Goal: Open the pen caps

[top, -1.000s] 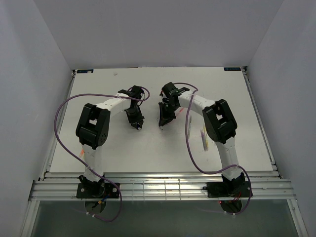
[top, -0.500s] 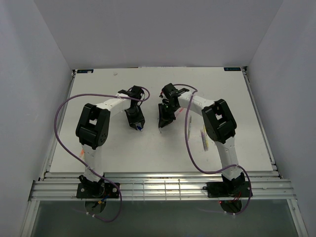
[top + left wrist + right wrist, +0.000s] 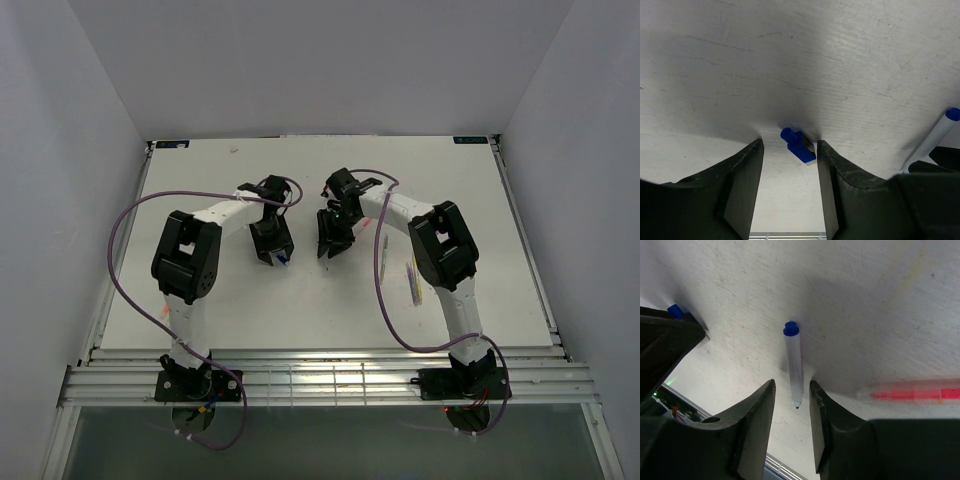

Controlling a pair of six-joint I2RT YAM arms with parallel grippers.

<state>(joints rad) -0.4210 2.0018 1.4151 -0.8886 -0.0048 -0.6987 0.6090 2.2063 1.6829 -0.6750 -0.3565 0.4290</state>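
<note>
**Both end effectors parted, blue cap and its pen lying loose**

From the top camera, my two arms reach in toward the middle of the white table (image 3: 450,180). My left end effector (image 3: 272,252) points down at the surface, and a speck of blue, the pen cap (image 3: 283,260), shows at its tip. My right end effector (image 3: 328,245) hangs just beside it, apart from it. A few pens (image 3: 412,280) lie near my right forearm, too small to tell apart.

At my left wrist, the fingers (image 3: 747,165) stand moderately wide. The blue cap (image 3: 797,145) lies on the table between them, closer to one finger; I cannot tell whether it touches. A blue-white pen (image 3: 935,140) slants in at the edge of this view.

At my right wrist, the jaws are narrowly parted and grip nothing. The blue-white pen (image 3: 793,365) lies on the table beyond the gap, its dark writing tip bare and pointing toward me. A pink pen (image 3: 910,392) lies crosswise, just beside one finger (image 3: 830,410).
</note>
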